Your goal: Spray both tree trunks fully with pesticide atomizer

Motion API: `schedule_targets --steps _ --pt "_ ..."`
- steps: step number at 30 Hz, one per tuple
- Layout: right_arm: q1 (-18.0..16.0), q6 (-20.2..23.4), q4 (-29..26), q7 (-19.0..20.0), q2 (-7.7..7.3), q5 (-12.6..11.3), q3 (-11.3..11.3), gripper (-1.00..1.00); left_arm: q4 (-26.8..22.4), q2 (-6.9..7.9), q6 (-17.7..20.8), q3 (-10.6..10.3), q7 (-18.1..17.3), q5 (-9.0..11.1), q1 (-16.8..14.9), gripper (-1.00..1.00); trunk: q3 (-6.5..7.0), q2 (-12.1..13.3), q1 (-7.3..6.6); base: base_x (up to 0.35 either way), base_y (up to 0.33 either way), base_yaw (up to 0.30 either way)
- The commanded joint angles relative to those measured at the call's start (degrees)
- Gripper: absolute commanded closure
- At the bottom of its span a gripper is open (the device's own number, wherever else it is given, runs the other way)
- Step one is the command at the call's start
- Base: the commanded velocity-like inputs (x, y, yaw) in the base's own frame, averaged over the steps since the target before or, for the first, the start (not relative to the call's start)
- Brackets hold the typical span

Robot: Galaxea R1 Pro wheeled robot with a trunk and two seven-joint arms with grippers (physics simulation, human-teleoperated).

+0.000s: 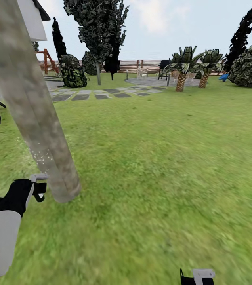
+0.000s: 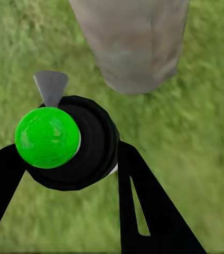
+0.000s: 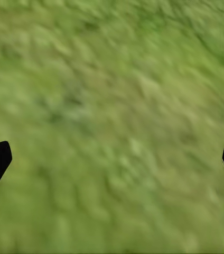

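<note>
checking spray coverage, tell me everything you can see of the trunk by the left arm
The trunk is a thick smooth column of mottled beige-grey bark, leaning across the head view's left side and meeting the lawn at its base. A patch of tiny white specks sits low on it; the rest looks bare. The left hand, shut on the atomizer, is close beside the base without touching it.

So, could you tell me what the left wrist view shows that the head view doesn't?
Left wrist view alone: the atomizer's green cap and grey nozzle, clamped in the left gripper.

Head view alone: white pesticide specks on the bark, the fence, stepping stones, palms, and the right gripper.

Both: the tree trunk and lawn.
</note>
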Motion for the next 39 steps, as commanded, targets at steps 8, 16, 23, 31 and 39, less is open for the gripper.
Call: schedule_targets --steps 8,16,23,31,39 --pt "0.00 0.00 0.00 0.00 0.00 0.00 0.00 -1.00 -0.29 0.49 0.00 0.34 0.06 -0.19 1.86 1.00 0.00 0.00 0.00 -0.001 -0.272 0.226" --pt "0.00 -0.05 0.00 0.00 0.11 0.00 0.01 -1.00 0.08 -0.02 -0.03 0.03 0.05 0.07 2.37 1.00 0.00 0.00 0.00 0.183 -0.235 0.037" --pt "0.00 -0.07 0.00 0.00 0.18 0.00 0.01 -1.00 0.21 0.10 -3.98 0.58 0.75 0.18 5.37 1.00 0.00 0.00 0.00 0.202 -0.226 0.226" --pt "0.00 -0.04 0.03 0.00 0.09 0.05 0.00 -1.00 0.30 -0.68 -4.13 0.57 1.81 0.24 5.52 1.00 0.00 0.00 0.00 0.228 -0.191 0.086" --pt "0.00 -0.08 0.00 0.00 0.24 0.00 0.00 -1.00 0.86 -0.40 -4.23 2.08 1.82 0.20 6.63 1.00 0.00 0.00 0.00 0.154 -0.244 0.045"
